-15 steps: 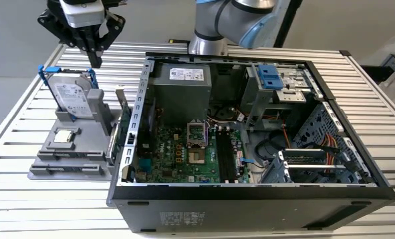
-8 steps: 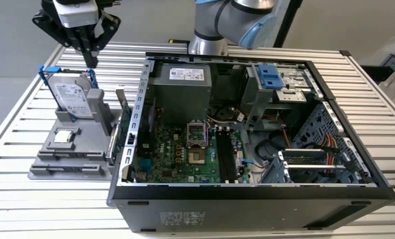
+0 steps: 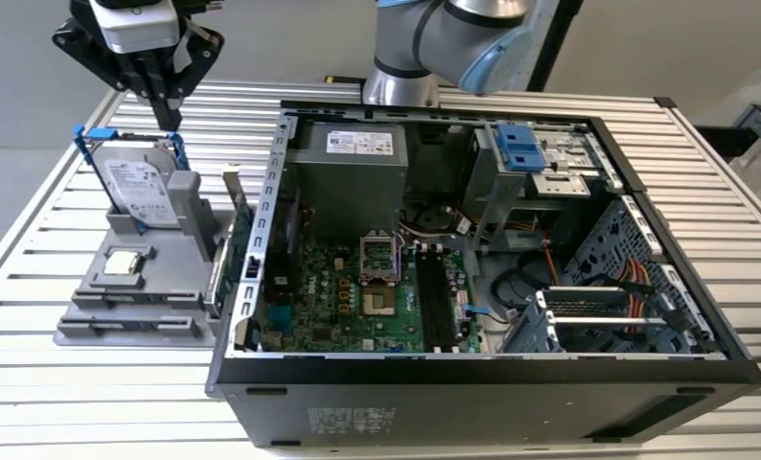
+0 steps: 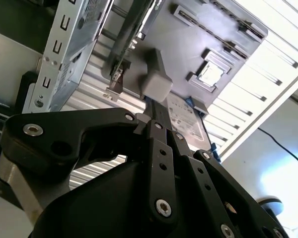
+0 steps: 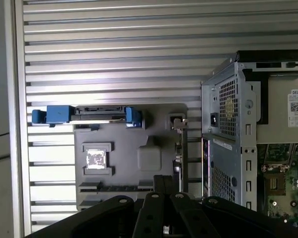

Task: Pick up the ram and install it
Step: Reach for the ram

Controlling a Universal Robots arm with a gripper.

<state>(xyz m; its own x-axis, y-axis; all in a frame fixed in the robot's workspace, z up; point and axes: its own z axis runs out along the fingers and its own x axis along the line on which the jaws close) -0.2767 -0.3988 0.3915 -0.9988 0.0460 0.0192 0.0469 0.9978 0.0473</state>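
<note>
Dark ram stands on edge below the pincer (tips together, empty), off past the processor chip, crosswise to the computer case's wall.

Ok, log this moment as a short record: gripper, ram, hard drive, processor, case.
gripper: shut, empty, over the grey holder
ram: on edge in the holder, at the end past the processor chip, not yet picked up
hard drive: upright in its blue frame, in the holder
processor chip: flat in the holder
computer case: open, motherboard exposed
</note>
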